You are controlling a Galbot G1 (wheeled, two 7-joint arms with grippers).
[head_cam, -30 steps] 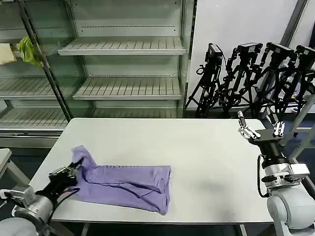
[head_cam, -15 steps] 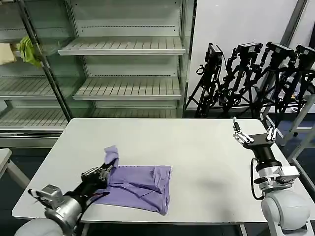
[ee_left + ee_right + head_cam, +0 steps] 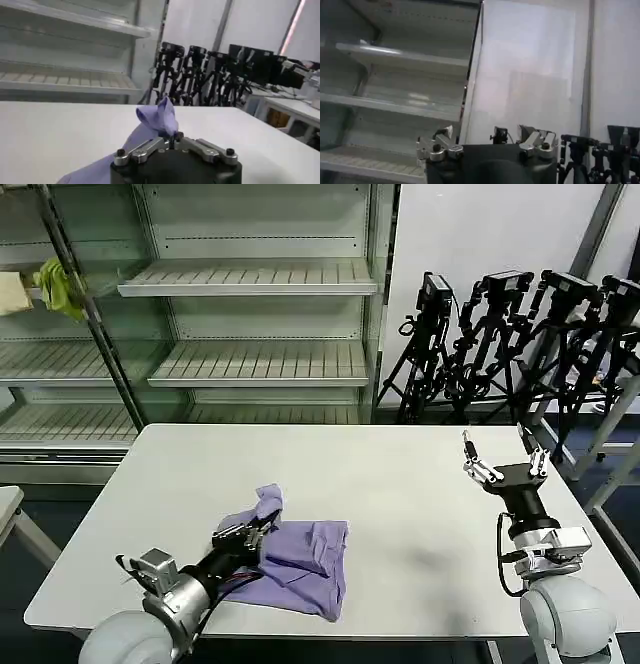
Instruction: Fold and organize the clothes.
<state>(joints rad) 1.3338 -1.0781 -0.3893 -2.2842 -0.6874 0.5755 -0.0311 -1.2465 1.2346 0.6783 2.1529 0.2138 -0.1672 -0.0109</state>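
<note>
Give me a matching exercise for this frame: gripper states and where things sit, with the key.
Things:
1. left gripper
2. right gripper
3. T-shirt
4. yellow-green cloth

States:
A. on the shelving, upper left
B. open, pointing up over the table's right side
C. lying on the table, one end lifted
D. shut on a bunch of lavender fabric

Pairs: 1-D, 2-B, 3-C, 4-A

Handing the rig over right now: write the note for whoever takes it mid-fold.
Left gripper: shut on the T-shirt, holding its left end lifted above the rest of the shirt.
Right gripper: open, raised over the table's right side, idle, touching nothing.
T-shirt: near the table's front edge, partly bunched.
Done: left end picked up and brought over the shirt.
Left: lay that flap down, release, finish folding and tidy.
</note>
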